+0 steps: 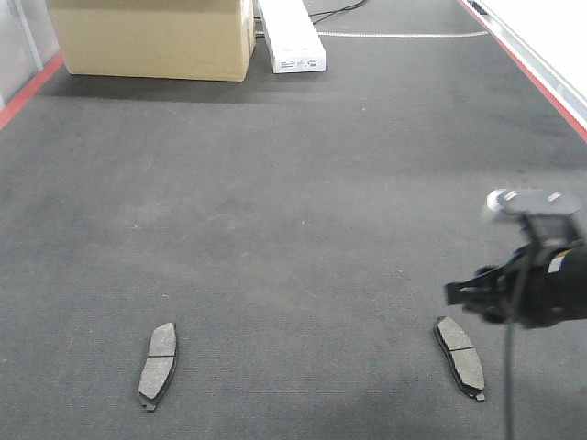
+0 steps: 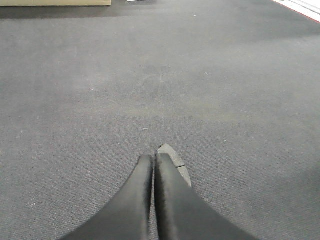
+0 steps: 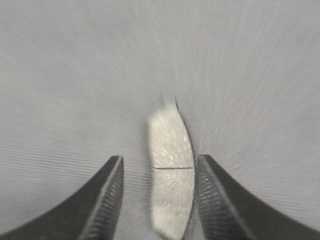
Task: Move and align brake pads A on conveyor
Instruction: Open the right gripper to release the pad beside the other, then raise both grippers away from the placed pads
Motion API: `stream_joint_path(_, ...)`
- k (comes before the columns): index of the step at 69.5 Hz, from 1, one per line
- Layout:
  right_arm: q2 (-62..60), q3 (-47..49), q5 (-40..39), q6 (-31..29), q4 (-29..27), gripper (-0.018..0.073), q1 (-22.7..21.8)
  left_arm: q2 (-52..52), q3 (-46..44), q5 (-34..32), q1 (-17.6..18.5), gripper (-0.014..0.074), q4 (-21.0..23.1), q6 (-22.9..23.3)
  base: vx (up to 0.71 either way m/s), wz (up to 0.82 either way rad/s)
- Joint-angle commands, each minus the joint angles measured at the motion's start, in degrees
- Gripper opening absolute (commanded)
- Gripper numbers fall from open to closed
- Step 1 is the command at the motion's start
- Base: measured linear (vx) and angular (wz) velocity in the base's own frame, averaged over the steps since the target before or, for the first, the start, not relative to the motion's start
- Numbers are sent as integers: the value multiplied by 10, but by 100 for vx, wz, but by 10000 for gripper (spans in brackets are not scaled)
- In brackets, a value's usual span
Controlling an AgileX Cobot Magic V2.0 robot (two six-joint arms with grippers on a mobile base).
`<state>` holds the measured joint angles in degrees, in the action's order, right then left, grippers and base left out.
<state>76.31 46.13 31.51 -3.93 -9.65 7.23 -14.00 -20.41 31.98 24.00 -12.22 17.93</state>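
Conveyor [image 2: 150, 75]: left end effector [image 2: 152, 158] half hides brake pad [image 2: 174, 158].

We see a tan cardboard box [image 1: 151, 37] at the far left. A long white carton [image 1: 293, 37] lies just beside it, and a thin white cable [image 1: 404, 36] trails to the right.

the belt [image 1: 303, 183] is dark grey with red edges. the pads [image 1: 159, 364] are speckled grey with a dark groove. the box [image 1: 151, 37] is tan.
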Motion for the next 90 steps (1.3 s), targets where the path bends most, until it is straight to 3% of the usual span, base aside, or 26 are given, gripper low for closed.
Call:
stream_joint_path(1, -76, 15, 13, -6, 16, 257, 0, -6, -14, -45, 3, -6, -4, 2, 0, 0)
stream_joint_path(13, -176, 0, 60, -9, 20, 173, 0, -6, -14, -45, 3, -6, -4, 2, 0, 0)
stream_joint_path(31, -372, -119, 3, -49, 21, -11, 0, -6, -14, -45, 3, -6, -3, 2, 0, 0)
stream_joint_path(55, -586, -222, -24, -71, 20, -8, 0, -6, -14, -45, 3, -6, -3, 2, 0, 0)
stream_joint_path(90, -604, -223, -27, -71, 16, -6, 0, -6, -14, -44, 3, -6, -3, 2, 0, 0)
